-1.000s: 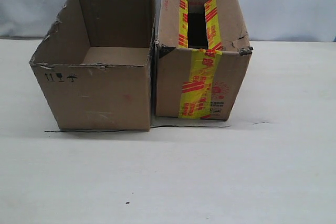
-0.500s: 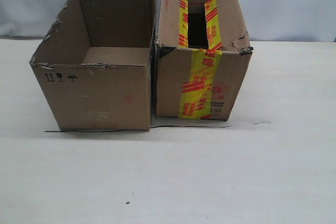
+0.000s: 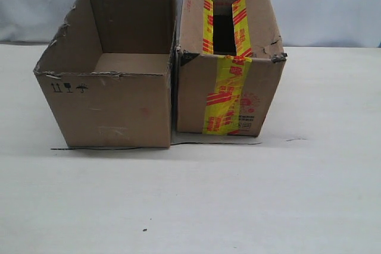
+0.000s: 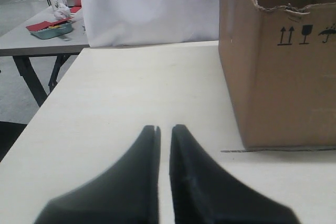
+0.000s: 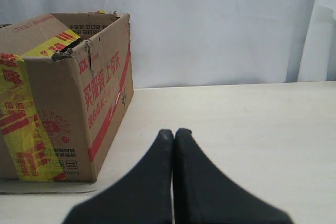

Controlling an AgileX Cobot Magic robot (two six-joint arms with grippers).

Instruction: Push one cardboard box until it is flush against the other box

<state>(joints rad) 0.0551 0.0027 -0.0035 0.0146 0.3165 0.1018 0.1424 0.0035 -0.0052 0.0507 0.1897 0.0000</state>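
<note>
Cardboard box (image 3: 229,96): sat against the other box (image 3: 110,108).
Left gripper (image 4: 164,128): nearly closed, empty.
Right gripper (image 5: 174,132): pressed together, empty.

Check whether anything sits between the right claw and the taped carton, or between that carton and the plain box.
Nothing visible. Only bare table lies between the right claw and the taped carton. Between it and the plain box there is only a thin dark seam, nothing lodged.
</note>
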